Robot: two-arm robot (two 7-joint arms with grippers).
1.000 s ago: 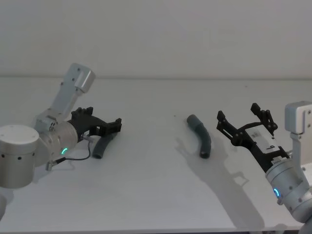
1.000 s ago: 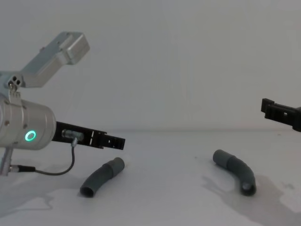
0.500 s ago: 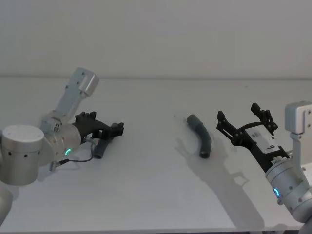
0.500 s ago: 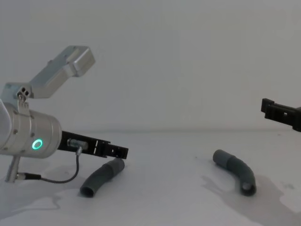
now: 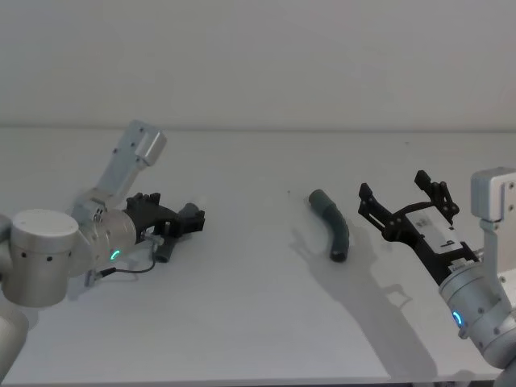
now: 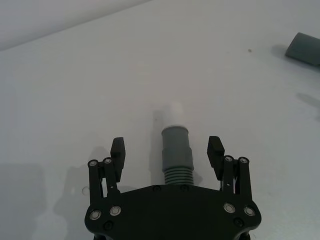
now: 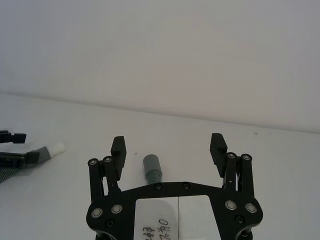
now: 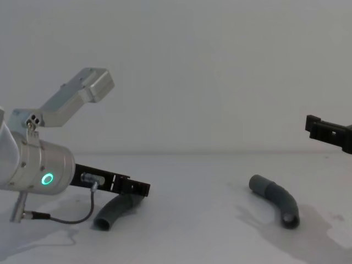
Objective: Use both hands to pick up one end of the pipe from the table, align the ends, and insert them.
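Observation:
Two dark grey ribbed pipe pieces lie on the white table [image 5: 258, 314]. The left piece [image 6: 176, 152] points its whitish tip [image 6: 174, 113] away from my left gripper [image 6: 167, 149], which is open and low, its fingers on either side of the ribbed body without touching. From the chest, that gripper [image 8: 137, 188] covers the upper end of this piece [image 8: 111, 213]. The curved right piece [image 5: 332, 226] rests near the middle-right. My right gripper [image 5: 393, 187] hovers open to its right and above it, holding nothing; its wrist view has this piece [image 7: 152, 167] ahead between the fingers.
A dark cable [image 8: 66, 219] loops from the left wrist to the gripper's base. A pale wall stands behind the table's far edge. The stretch of table between the two pipe pieces is bare.
My left gripper has dropped lower and slid forward over the left pipe piece, now straddling it. The right gripper and both pipe pieces have stayed put.

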